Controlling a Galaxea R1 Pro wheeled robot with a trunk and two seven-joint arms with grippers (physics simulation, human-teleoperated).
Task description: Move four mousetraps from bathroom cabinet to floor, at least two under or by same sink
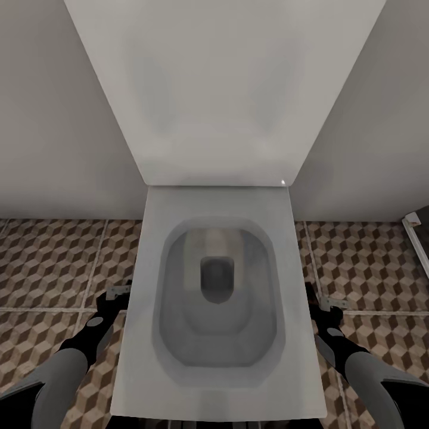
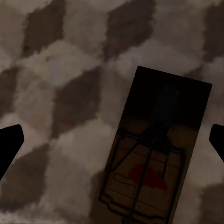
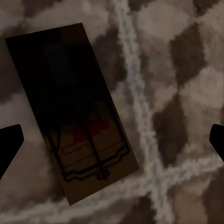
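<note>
Head view looks straight down on a white toilet (image 1: pixel 217 298), lid up against the wall, with the cube-pattern bathroom floor (image 1: pixel 53 262) on both sides. Both arms hang low, one each side of the bowl: left gripper (image 1: pixel 116 295) by the bowl's left edge, right gripper (image 1: pixel 325 304) by its right edge.

Left wrist view: a mousetrap (image 2: pixel 151 163) lies flat on the tiles, wire and red mark up, between the two dark fingertips (image 2: pixel 9 144) but touching neither. Left jaws stand apart, nothing in them.

Right wrist view: a second mousetrap (image 3: pixel 74 112) lies flat on the tiles beside a pale grout line (image 3: pixel 140 107), tilted relative to it. Right jaws also wide apart, empty; fingertips (image 3: pixel 9 144) are clear of the board.

Judgement: each trap sits on the floor on its own, one either side of the toilet, so these two count as on the floor surface. They sit by the toilet, not by a sink, so the sink condition likely needs other traps or a re-place. Trap heights under the jaws can't be judged. Risk: arms clipping the bowl when lifting.
</note>
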